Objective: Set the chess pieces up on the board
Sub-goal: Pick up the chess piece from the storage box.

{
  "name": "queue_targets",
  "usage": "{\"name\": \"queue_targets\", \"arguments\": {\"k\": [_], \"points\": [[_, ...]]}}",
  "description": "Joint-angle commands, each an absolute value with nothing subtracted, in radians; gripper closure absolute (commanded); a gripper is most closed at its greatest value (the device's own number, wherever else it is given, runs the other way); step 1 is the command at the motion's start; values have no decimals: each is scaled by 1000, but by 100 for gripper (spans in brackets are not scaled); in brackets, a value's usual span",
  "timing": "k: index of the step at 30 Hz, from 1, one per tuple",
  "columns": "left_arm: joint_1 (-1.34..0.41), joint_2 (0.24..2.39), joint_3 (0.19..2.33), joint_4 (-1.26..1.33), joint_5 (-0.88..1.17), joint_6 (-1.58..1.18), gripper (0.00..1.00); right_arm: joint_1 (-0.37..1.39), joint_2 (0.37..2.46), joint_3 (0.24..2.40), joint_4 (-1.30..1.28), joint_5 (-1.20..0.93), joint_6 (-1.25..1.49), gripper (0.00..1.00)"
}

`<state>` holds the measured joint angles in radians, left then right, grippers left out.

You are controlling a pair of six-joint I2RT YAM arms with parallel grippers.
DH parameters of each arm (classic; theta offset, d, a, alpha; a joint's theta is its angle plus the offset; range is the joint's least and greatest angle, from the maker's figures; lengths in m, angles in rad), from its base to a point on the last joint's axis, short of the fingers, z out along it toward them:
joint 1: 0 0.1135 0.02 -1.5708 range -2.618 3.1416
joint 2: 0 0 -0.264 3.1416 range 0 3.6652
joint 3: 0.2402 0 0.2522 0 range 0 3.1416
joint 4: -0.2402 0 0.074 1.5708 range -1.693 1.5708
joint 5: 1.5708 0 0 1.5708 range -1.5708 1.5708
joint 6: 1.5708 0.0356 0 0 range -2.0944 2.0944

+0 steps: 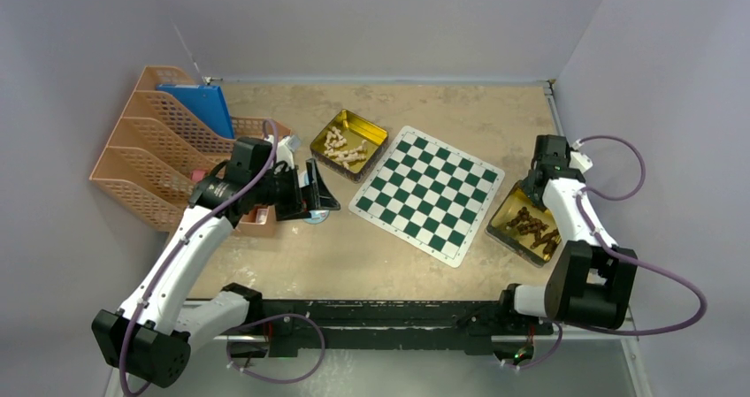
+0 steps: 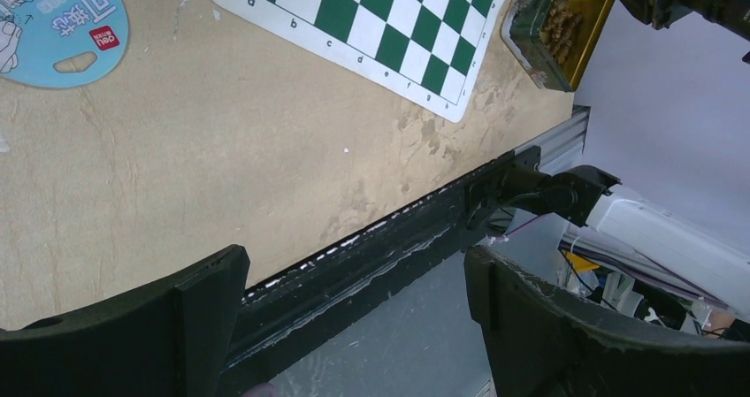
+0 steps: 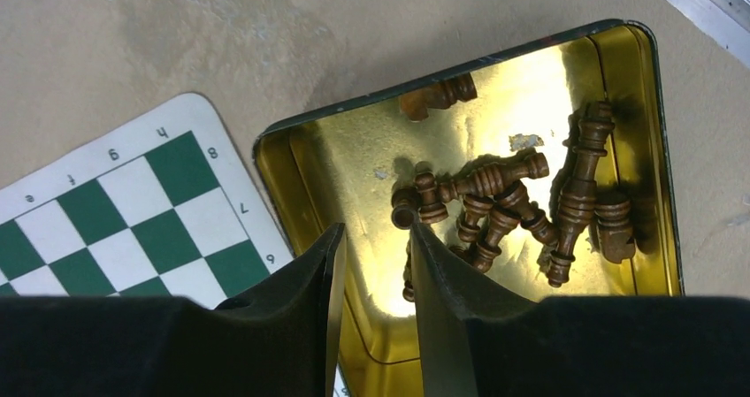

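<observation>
Right gripper (image 3: 376, 238) hangs over the gold tin (image 3: 309, 176) at the board's (image 1: 428, 194) four o'clock, jaws narrowly apart on nothing. Dark pieces (image 3: 495, 198) lie heaped at its five o'clock. You've placed none yet.

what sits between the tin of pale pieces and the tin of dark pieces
The board lies between the pale-piece tin and the dark-piece tin, no pieces on it yet; the top external view shows this.
</observation>
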<state>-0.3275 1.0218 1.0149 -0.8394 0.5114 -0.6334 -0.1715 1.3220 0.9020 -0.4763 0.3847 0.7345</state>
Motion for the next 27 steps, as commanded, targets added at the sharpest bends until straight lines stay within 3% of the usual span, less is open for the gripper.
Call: {"name": "queue_targets", "arguments": {"k": [1,27], "points": [[-324,1023,1065,-840,502,-612,8,-196,1325,867,-450,343,750,64],[-324,1032,1083,-849,455,-609,8,-229,1420,826,-392,319,788,59]]}}
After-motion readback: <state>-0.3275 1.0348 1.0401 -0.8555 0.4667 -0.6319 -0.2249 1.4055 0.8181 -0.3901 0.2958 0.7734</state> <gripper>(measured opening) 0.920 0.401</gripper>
